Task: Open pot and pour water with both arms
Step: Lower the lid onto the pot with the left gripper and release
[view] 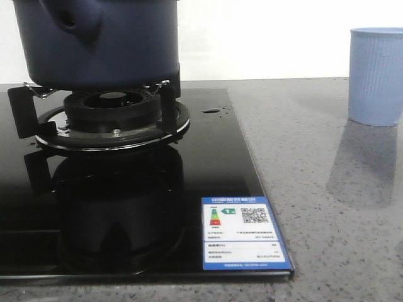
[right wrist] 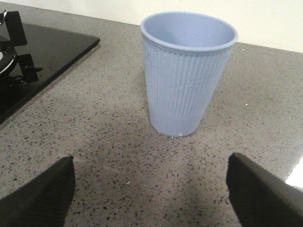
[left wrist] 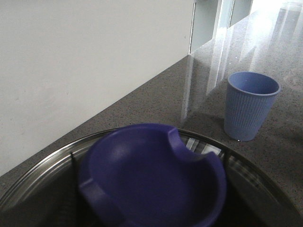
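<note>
The dark navy pot [view: 94,44] sits on the burner's supports at the far left, its stubby side socket [view: 79,19] facing the camera; its top is cut off by the frame. In the left wrist view a blurred blue notched, bowl-shaped knob [left wrist: 151,175] fills the near part, within a round steel-rimmed lid [left wrist: 42,165]. My left fingers show as dark blurs on both sides of the knob. My right gripper [right wrist: 149,189] is open and empty, low over the counter, with the pale blue ribbed cup [right wrist: 188,71] a short way ahead, centred between its fingers.
The cup [view: 376,75] stands upright on the grey speckled counter at the far right, also seen in the left wrist view [left wrist: 249,104]. The black glass hob [view: 126,214] carries the burner ring [view: 113,113] and a blue energy label [view: 244,234]. A white wall [left wrist: 71,56] runs behind.
</note>
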